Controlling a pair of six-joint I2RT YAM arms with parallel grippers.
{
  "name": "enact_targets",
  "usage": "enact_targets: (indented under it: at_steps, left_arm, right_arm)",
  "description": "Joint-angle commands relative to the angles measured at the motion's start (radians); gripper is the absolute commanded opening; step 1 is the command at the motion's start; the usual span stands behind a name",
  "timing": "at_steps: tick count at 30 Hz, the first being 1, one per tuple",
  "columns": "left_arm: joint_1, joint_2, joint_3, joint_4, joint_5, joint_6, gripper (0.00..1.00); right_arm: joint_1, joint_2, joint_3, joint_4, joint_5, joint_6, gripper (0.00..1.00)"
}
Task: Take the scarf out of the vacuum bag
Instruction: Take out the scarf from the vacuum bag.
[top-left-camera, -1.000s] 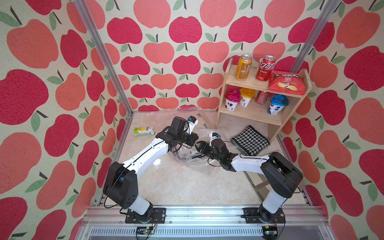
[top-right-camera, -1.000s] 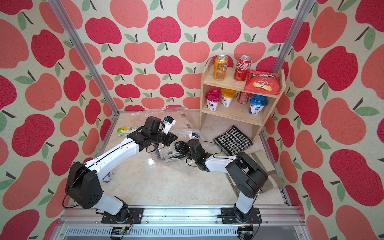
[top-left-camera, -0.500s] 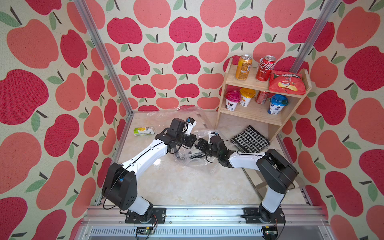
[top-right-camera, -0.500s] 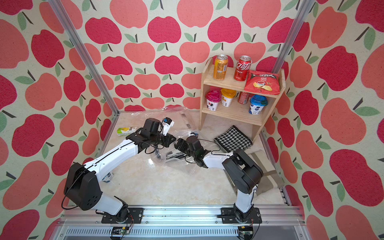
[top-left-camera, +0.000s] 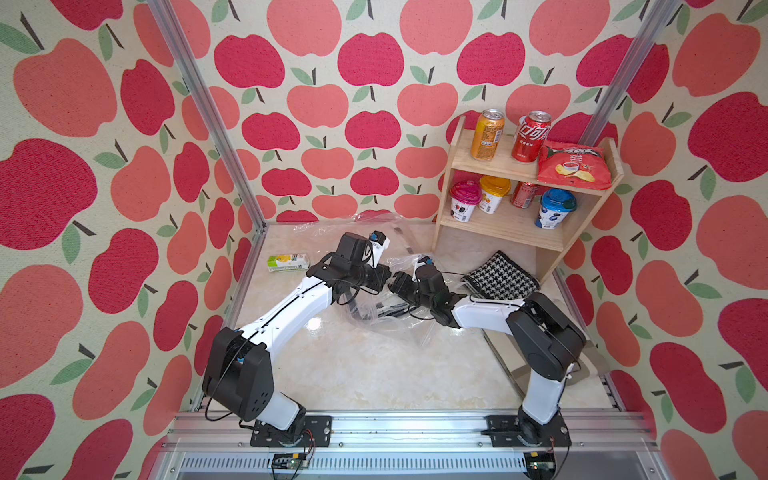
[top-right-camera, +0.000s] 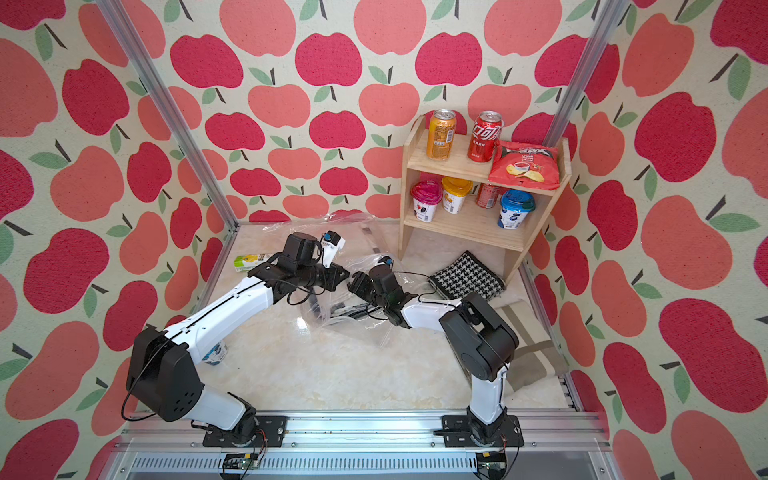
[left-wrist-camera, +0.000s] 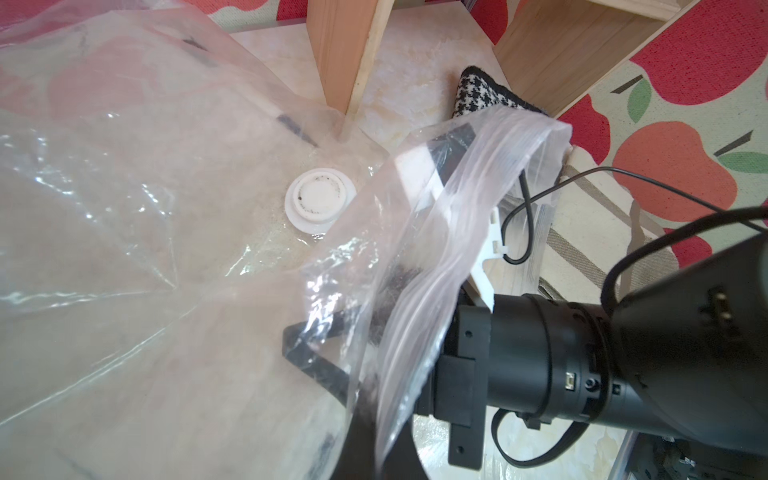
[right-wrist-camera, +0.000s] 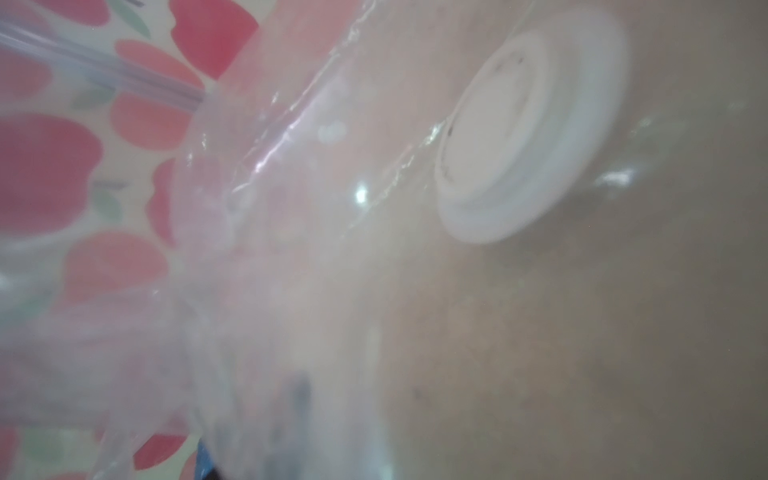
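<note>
**Scarf is out of the bag, both grippers at the plastic**

Nearest to us is the pale, stone-look table (top-left-camera: 374, 374). On its right side a striped cloth (top-right-camera: 536, 345) lies under the right arm.

In the middle of the table lies the vacuum bag (top-left-camera: 397, 328). It is clear and all crinkled. The left gripper (top-left-camera: 383, 277) is squeezed tight. It pinches the bag's zip edge and holds that edge up off the table.

The right gripper (top-left-camera: 399, 286) is tucked in under the lifted plastic, just beside the left one. The plastic makes it blurry. I cannot tell how far apart its jaws are, or if it has hold of anything.

The round white valve cap (left-wrist-camera: 320, 198) sits on the flat part of the bag, a bit past the right gripper.

The scarf (top-left-camera: 500, 276) is black and white with a tooth pattern. It lies folded on the table, outside the bag, at the foot of the wooden shelf (top-left-camera: 511, 224).

Farther back on the left, a green and yellow juice box (top-left-camera: 287, 262) lies near the wall.

On top of the shelf stand an orange can (top-left-camera: 487, 135) and a red cola can (top-left-camera: 532, 137), with a red chips bag (top-left-camera: 573, 166) beside them. Lidded cups stand on the board below.
</note>
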Motion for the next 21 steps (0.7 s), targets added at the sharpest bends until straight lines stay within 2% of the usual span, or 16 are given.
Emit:
enact_targets:
  at_steps: [1, 3, 7, 11, 18, 19, 21]
  left_arm:
    - [0.014, 0.011, 0.072, -0.054, -0.003, 0.024, 0.0]
    - [0.019, 0.018, 0.093, -0.061, -0.003, 0.028, 0.0]
    - [0.027, 0.055, 0.137, -0.093, -0.008, 0.019, 0.0]
    - [0.049, 0.136, 0.224, -0.183, 0.02, 0.023, 0.0]
    - [0.055, 0.143, 0.218, -0.168, 0.037, 0.016, 0.0]
    - [0.056, 0.142, 0.218, -0.168, 0.037, 0.017, 0.0]
    - [0.056, 0.138, 0.213, -0.168, 0.039, 0.02, 0.0]
  right_arm:
    - [-0.012, 0.025, 0.034, -0.026, -0.012, 0.015, 0.49]
    - [-0.013, 0.027, 0.039, -0.022, -0.011, 0.021, 0.27]
    - [-0.012, 0.016, 0.045, -0.014, -0.022, 0.016, 0.0]
    - [-0.006, -0.017, 0.042, -0.015, -0.028, 0.016, 0.0]
    - [0.001, -0.071, 0.053, -0.072, -0.036, 0.043, 0.0]
    - [0.001, -0.072, 0.06, -0.093, -0.039, 0.041, 0.09]
    - [0.001, -0.073, 0.064, -0.135, -0.042, 0.046, 0.33]
